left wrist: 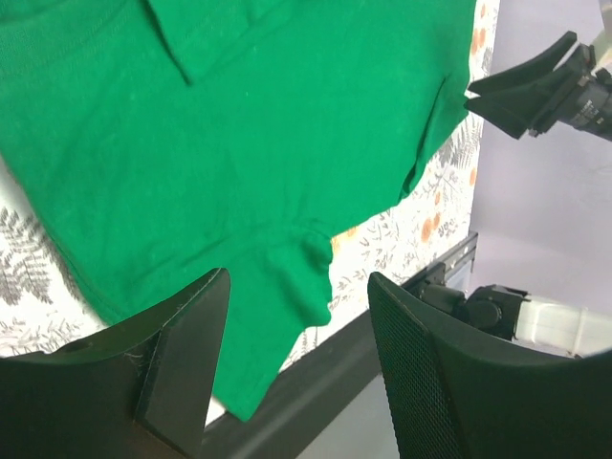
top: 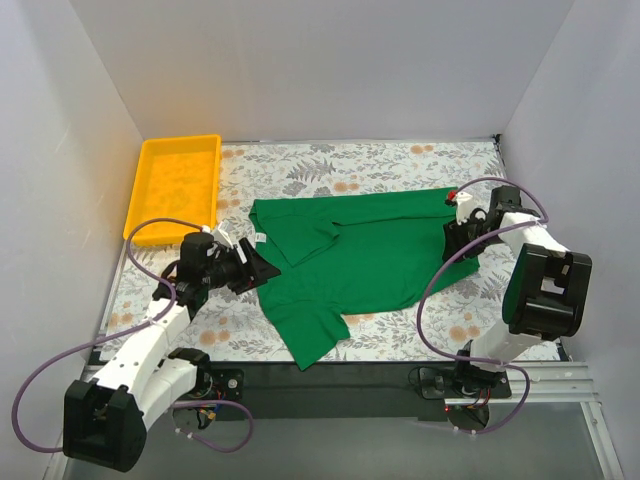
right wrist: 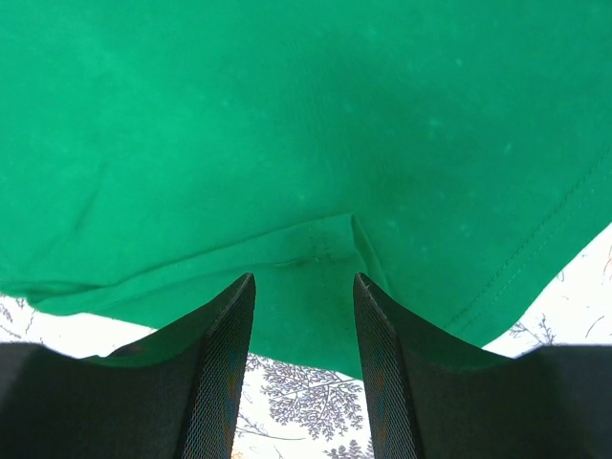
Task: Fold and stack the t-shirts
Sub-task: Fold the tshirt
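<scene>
A plain bright green t-shirt (top: 360, 265) lies spread across the middle of the floral table, one sleeve folded in on its left part and a lower sleeve reaching toward the near edge. My left gripper (top: 262, 268) is open and empty at the shirt's left edge; in its wrist view the shirt (left wrist: 220, 153) lies beyond the gripper (left wrist: 298, 287). My right gripper (top: 452, 237) is open at the shirt's right edge; in its wrist view the gripper (right wrist: 304, 287) hovers over the shirt's hem (right wrist: 306, 143), holding nothing.
A yellow plastic tray (top: 138, 215) stands at the back left, holding nothing. White walls close the table on three sides. A black rail (top: 330, 385) runs along the near edge. The right arm's gripper shows in the left wrist view (left wrist: 535, 91).
</scene>
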